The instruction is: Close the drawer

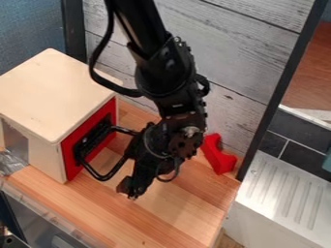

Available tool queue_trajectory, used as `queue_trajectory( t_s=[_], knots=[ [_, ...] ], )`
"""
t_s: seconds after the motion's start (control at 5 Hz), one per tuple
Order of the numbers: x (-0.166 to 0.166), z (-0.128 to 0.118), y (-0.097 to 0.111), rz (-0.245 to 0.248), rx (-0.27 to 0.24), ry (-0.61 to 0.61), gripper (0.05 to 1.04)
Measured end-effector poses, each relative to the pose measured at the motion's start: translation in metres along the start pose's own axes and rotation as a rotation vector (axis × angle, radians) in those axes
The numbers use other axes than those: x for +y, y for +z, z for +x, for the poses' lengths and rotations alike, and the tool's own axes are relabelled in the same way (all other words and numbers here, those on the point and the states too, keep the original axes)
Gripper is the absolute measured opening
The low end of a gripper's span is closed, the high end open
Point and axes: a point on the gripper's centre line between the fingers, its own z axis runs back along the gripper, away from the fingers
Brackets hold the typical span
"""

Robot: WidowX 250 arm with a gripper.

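Drawer (68, 157) with a red front sat between 8 and 9 o'clock in the camera view, set in the side of a pale wooden box (55, 97) that stood on the desk (97, 206). Its front looked about flush with the box, though the slant left me short of certain. A black handle (98, 177) stuck out from it towards the middle, its bars running up to the arm's black parts; whether they touched, I couldn't make out.

The arm (139, 24) came in from 11 to 12 o'clock and hung over the desk, a thick black cable (97, 58) looping off its left side. Its hand (129, 188) pointed down near 7 o'clock, just beside the handle, over bare wood. Whether the hand was spread, pressed together or pinching something, I could not tell.

At 4 o'clock a red piece (219, 157), narrow in the middle and wider at its ends, lay on the desk near the foot of a dark post (278, 87). Farther out that way, past the post, was a pale ridged panel (281, 189), with dark tiles (300, 128) by 3 o'clock. Grey planks (233, 48) stood behind everything at 1 o'clock, and a blue surface (29, 29) took up 10 to 11. Something clear and crumpled (9, 162) lay by the box between 8 and 9.
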Motion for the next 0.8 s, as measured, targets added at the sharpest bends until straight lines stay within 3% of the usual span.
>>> queue_trajectory(
  t_s=[0.2,0.4,0.6,0.8],
  knots=[
    [-0.026,0.005,0.033,-0.028,-0.087,0.025,1.000],
    [-0.037,0.003,0.068,-0.020,-0.179,0.061,1.000],
    [-0.028,-0.019,0.098,-0.009,-0.268,0.210,1.000],
    [-0.018,-0.053,0.110,-0.045,-0.268,0.451,1.000]
  ],
)
